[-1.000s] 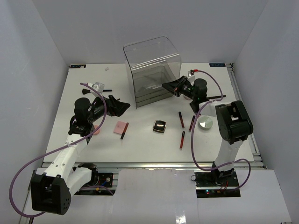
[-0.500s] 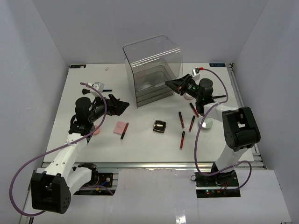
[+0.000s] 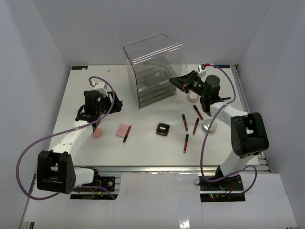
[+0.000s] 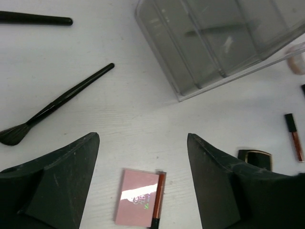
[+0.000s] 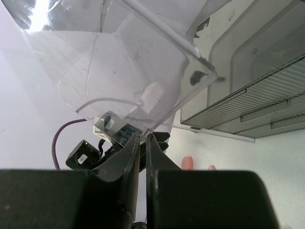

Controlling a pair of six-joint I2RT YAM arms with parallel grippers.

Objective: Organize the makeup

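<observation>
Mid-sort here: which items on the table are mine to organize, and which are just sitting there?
To organize: pink palette, black compact, red-and-black tubes, silver tin, white-pink jar, black brush.
Not to sort: acrylic drawer box.

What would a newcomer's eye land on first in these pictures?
The tall clear drawer box at the table's back centre, its right edge pinched by the right gripper. Next, the open left gripper near the pink palette, and slim tubes scattered right of centre.
</observation>
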